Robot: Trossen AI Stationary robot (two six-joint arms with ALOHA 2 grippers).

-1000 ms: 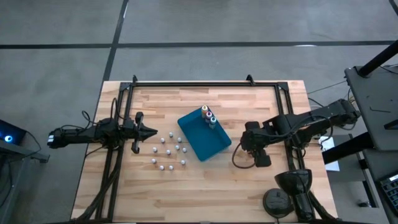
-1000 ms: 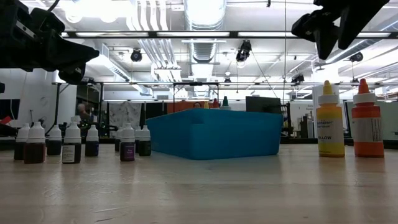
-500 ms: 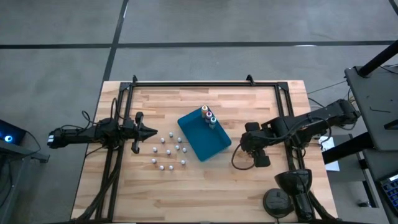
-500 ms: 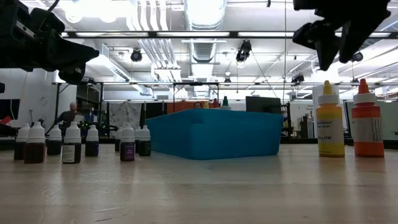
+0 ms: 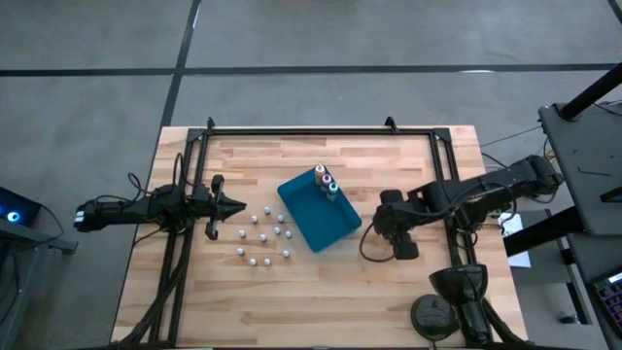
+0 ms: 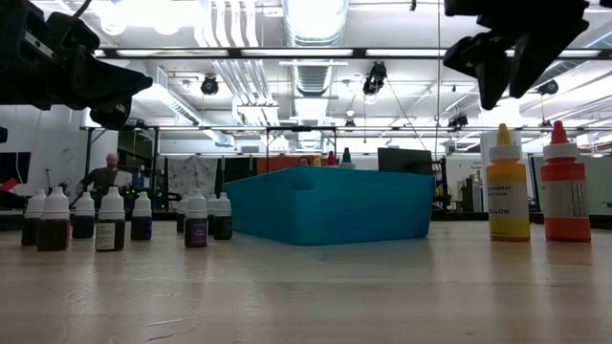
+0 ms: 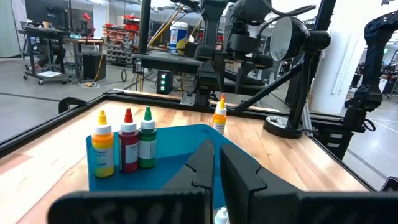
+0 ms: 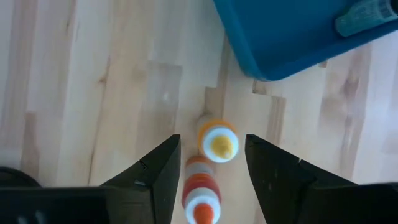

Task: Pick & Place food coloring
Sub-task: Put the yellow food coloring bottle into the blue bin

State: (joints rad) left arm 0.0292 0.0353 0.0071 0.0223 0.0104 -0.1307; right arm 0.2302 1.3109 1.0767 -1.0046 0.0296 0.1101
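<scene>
Right claw (image 8: pixel 208 165), fingers spread and empty, has edged left over the yellow-topped bottle (image 8: pixel 217 141) and orange one (image 8: pixel 200 194) on the table (image 5: pixel 292 292) (pick looks imminent). Left claw (image 5: pixel 236 206) clenched, idle beside the white-topped bottles (image 5: pixel 262 237).

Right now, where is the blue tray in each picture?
High view: the blue tray sits in the middle of the table.
Low view: centre, right of the small bottles.
Left wrist view: lower middle.
Right wrist view: top right corner.
Shared landmark: the coloured bottles standing in one tray corner.
</scene>
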